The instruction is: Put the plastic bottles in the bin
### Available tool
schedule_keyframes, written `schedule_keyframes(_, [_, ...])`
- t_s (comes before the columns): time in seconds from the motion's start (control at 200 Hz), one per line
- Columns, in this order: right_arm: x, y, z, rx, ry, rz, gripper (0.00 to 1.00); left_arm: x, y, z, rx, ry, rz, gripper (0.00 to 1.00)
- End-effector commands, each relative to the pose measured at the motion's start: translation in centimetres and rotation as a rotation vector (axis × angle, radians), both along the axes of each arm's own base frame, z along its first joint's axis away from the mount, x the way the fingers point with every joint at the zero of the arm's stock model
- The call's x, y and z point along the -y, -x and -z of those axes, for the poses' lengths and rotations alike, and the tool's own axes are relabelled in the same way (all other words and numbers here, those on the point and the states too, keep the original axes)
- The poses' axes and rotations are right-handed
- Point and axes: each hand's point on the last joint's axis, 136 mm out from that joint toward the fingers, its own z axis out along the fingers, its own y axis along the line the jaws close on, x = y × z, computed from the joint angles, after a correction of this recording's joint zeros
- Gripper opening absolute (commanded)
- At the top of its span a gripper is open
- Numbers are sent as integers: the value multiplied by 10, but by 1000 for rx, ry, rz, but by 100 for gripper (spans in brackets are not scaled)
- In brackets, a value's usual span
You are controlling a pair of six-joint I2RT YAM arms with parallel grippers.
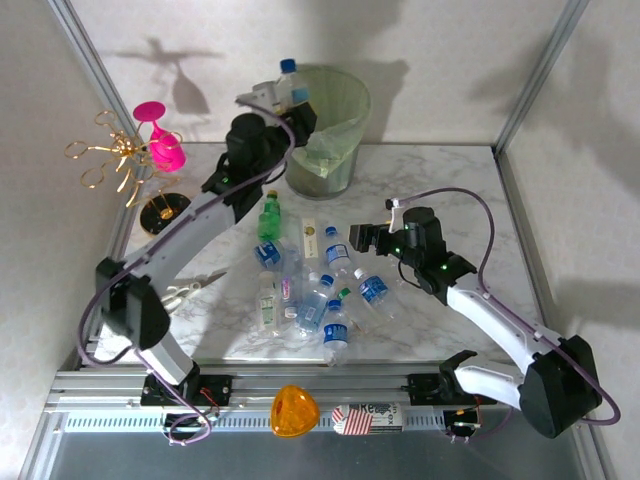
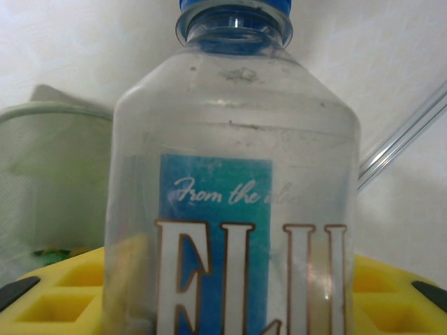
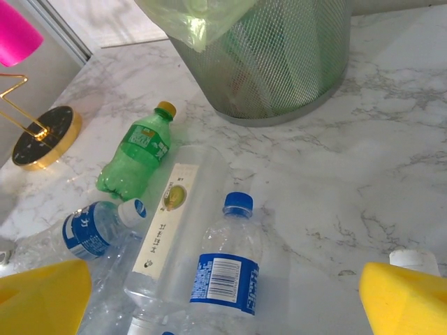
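1. Left pincer [image 1: 292,108]: clamped on a clear, blue-capped bottle [image 1: 290,82], held just beside the bin's left rim. The blue label lettering is resolved in the left wrist view.
2. Bin [image 1: 330,165]: placed at the far side of the desk [image 1: 440,190]. Its liner-draped rim is seen from above, its mesh wall from the right wrist.
3. Loose bottles [image 1: 315,290]: scattered flat between the arms, with a green bottle [image 3: 136,152] nearest the bin.
4. Right pincer [image 1: 363,238]: jaws held wide apart above the loose bottles, nothing gripped.

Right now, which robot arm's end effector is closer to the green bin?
Left. The left end effector holds a blue-capped water bottle at the left rim of the bin. The right end effector hangs open over the loose bottles, well short of it.
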Motion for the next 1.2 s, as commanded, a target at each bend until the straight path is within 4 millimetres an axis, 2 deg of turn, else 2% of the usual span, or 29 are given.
schedule_keyframes(0.0, [-3, 7, -5, 5, -37, -15, 99, 19, -21, 1, -13, -74, 24, 24])
schedule_keyframes(0.14, [-1, 10, -6, 5, -47, -11, 99, 33, -57, 18, -54, -129, -6, 25])
schedule_keyframes(0.245, [0, 11, -6, 6, -52, -9, 99, 38, -86, 43, -112, -191, -56, 25])
schedule_keyframes(0.32, [-1, 11, -5, 4, -53, -9, 99, 42, -99, 56, -142, -211, -73, 26])
schedule_keyframes(0.431, [-1, 11, -5, 2, -54, -8, 99, 45, -109, 70, -166, -210, -86, 31])
schedule_keyframes(0.566, [-1, 11, -4, 3, -56, -8, 99, 37, -114, 80, -186, -208, -145, 36])
schedule_keyframes(0.641, [-1, 11, -1, -6, -52, -10, 99, 37, -115, 82, -189, -201, -148, 47])
schedule_keyframes(0.666, [-2, 11, 0, -9, -52, -13, 99, 37, -115, 82, -190, -199, -145, 54])
schedule_keyframes(0.791, [-3, 12, 5, -21, -50, -15, 99, 38, -113, 75, -181, -180, -140, 90])
schedule_keyframes(0.831, [-2, 11, 7, -26, -48, -12, 99, 39, -111, 71, -174, -174, -136, 99])
schedule_keyframes(1.032, [-1, 9, 11, -37, -34, 0, 99, 42, -93, 36, -129, -147, -110, 100])
schedule_keyframes(1.192, [3, 7, 22, -57, -10, 24, 99, 45, -57, 0, -60, -132, -81, 100])
